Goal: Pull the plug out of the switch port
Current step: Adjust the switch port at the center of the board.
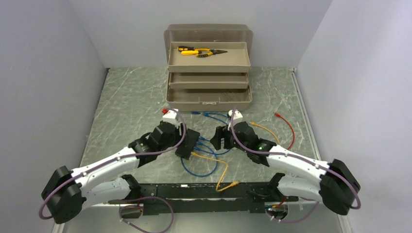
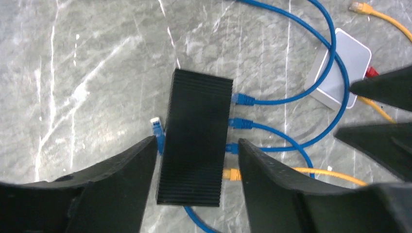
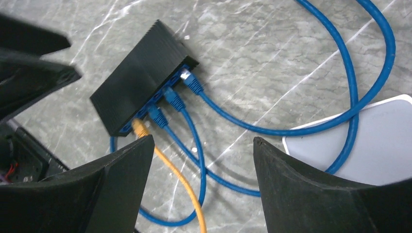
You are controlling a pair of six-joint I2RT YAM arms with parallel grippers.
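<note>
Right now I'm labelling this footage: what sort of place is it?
Probably a walled robot test bench for network-cable work: a tan toolbox holding pliers, and a black switch with Ethernet cables plugged in.

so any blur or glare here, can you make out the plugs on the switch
top external: soft even light, no glare, but the switch is small and hard to pick out; left wrist: switch and its four plugs sharp, near fingers just dark shapes; right wrist: sharp too, one white glint on the top blue plug
</note>
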